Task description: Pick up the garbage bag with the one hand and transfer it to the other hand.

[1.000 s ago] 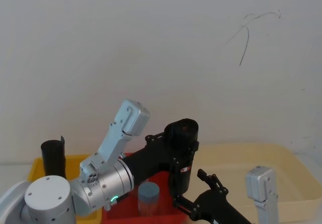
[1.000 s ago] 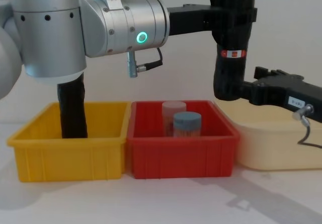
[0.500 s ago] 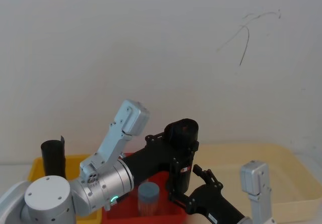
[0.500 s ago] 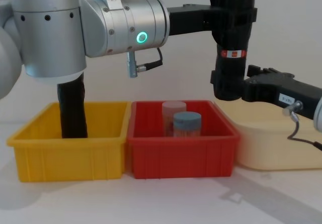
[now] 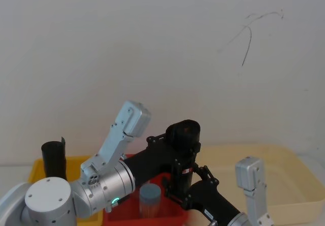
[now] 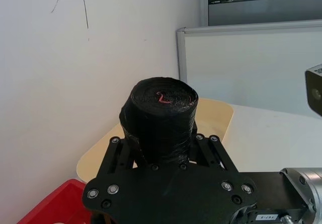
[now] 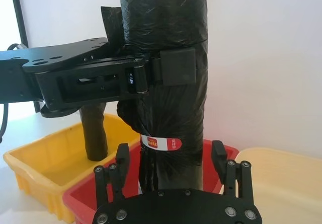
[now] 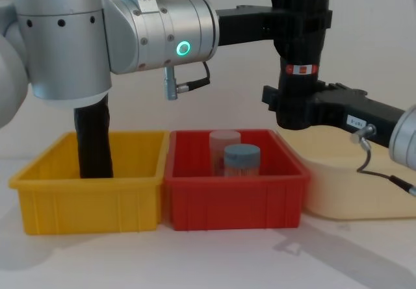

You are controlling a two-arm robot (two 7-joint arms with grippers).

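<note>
Black garbage bag [image 8: 298,50] upright in the air | we see left gripper [image 8: 305,21] clamped near its top | right gripper [image 7: 171,156] spread, straddling its lower part

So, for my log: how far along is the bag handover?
Done: the tall black glossy plastic roll with a red-and-white label band is lifted, clamped in the black left gripper. In hand: the right gripper, open, flanks its lower part. Left: closing it, then left release.

Silver-grey left arm [image 8: 156,32], glowing green ring [image 8: 184,48], black screw-studded claw [image 8: 300,24].
</note>
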